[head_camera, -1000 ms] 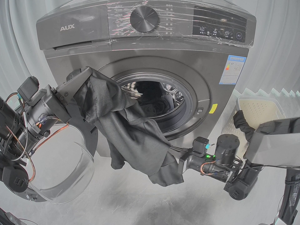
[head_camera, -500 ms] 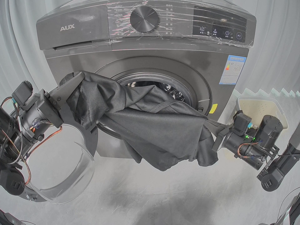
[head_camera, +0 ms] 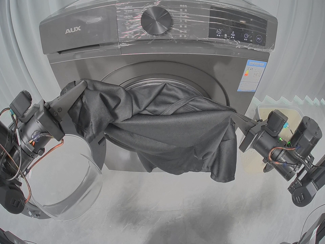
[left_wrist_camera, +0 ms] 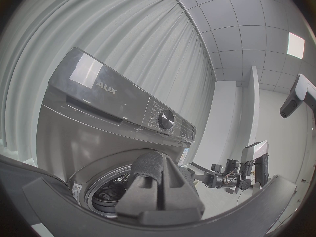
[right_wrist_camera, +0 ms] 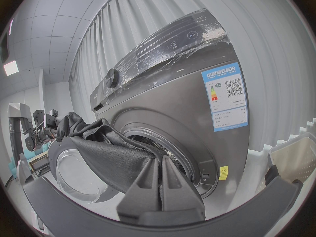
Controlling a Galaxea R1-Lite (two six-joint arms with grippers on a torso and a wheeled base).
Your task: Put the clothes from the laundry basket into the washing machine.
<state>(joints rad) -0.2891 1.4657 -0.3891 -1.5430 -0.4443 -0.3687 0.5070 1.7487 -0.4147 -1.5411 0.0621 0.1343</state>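
Dark garment (head_camera: 162, 126) hangs stretched across the washing machine (head_camera: 84, 34) opening. Left claw (head_camera: 76, 86) is pinching its 9 o'clock end, right claw (head_camera: 237, 116) pinching its 3 o'clock end. Open door (head_camera: 67, 187) sits at 7 o'clock, laundry basket (head_camera: 271, 108) at 3 o'clock.

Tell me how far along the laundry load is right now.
Done: the washing machine has its door open, and dark cloth lies inside it. In hand: a dark garment is stretched between the left gripper and right gripper, both shut on it, across the opening and not yet inside. Left: push it in; a dark piece shows at the laundry basket rim.
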